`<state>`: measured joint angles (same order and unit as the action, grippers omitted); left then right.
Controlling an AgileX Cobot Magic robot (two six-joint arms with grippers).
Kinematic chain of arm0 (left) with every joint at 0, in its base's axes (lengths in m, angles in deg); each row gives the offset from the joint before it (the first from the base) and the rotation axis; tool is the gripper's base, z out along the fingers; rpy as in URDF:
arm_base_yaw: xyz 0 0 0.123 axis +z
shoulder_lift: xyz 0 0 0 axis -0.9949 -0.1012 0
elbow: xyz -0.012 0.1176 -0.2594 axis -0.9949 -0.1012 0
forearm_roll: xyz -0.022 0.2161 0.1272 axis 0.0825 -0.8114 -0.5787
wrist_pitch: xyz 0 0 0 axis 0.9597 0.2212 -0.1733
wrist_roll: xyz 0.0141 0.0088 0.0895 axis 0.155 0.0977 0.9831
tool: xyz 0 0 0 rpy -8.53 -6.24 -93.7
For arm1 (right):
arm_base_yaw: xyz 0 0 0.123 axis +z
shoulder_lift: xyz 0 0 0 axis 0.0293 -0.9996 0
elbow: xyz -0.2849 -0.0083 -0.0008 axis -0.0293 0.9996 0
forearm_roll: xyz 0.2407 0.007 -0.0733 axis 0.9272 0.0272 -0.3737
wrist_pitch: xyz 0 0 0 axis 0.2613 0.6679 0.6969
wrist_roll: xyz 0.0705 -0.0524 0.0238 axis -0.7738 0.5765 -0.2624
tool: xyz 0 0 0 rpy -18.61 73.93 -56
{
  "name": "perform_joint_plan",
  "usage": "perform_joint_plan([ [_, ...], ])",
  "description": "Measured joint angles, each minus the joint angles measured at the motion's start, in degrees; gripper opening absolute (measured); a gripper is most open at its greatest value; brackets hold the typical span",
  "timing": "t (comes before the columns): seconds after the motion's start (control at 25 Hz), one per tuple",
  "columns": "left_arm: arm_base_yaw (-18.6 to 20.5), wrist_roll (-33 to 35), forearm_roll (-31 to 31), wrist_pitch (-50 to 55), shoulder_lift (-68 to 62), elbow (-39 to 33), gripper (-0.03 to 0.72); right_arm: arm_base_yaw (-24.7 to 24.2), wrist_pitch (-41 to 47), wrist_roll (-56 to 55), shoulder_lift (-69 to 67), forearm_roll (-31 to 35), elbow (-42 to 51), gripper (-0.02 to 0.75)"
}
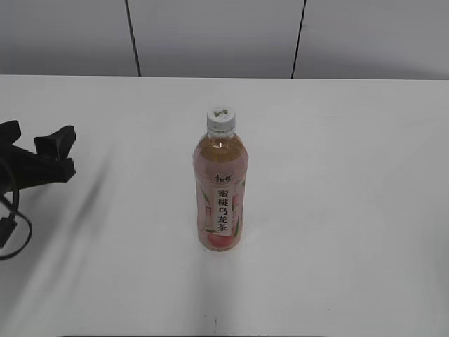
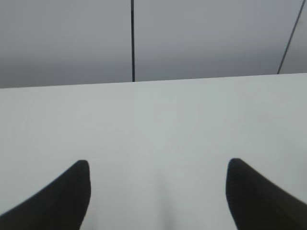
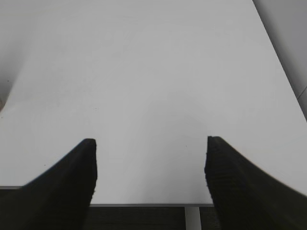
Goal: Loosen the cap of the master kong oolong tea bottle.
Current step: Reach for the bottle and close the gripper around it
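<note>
The master kong oolong tea bottle [image 1: 219, 193] stands upright in the middle of the white table [image 1: 351, 210], its pink and white label with black characters facing the exterior view. Its white cap [image 1: 220, 119] sits on the neck with nothing touching it. My left gripper [image 1: 69, 151] hovers at the table's far left, well away from the bottle. Its wrist view shows it open [image 2: 158, 165] over bare table. My right gripper [image 3: 151, 143] is open too, empty above the table near an edge, and out of the exterior view. Neither wrist view shows the bottle.
A black cable [image 1: 14, 232] loops below the left arm at the left edge. A grey wall [image 1: 210, 35] with dark vertical seams rises behind the table. The table's edge [image 3: 144, 203] with a white leg [image 3: 192, 218] lies just under the right gripper.
</note>
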<state>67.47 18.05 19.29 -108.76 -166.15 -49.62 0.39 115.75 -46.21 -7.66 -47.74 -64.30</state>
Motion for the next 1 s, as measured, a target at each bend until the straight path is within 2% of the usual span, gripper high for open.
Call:
perform_joint_plan([
  [0.12,0.0,-0.6,-5.3,-7.9,0.0,-5.3,0.531,0.0,0.0,0.0,0.0,0.0,0.0,0.532],
  [0.36,0.0,-0.6,-17.5,-10.3,0.1,-11.0,0.531,0.0,0.0,0.0,0.0,0.0,0.0,0.532],
  [0.52,0.0,-0.6,-28.0,-10.7,0.1,-11.5,0.531,0.0,0.0,0.0,0.0,0.0,0.0,0.532],
  [0.64,0.0,-0.6,-33.2,-10.7,0.1,-11.5,0.541,0.0,0.0,0.0,0.0,0.0,0.0,0.532],
  [0.8,0.0,-1.2,-38.4,-10.7,0.1,-10.2,0.6,0.0,0.0,0.0,0.0,0.0,0.0,0.532],
  [1.0,0.0,-4.0,-43.3,-10.7,0.0,-7.1,0.613,0.0,0.0,0.0,0.0,0.0,0.0,0.532],
])
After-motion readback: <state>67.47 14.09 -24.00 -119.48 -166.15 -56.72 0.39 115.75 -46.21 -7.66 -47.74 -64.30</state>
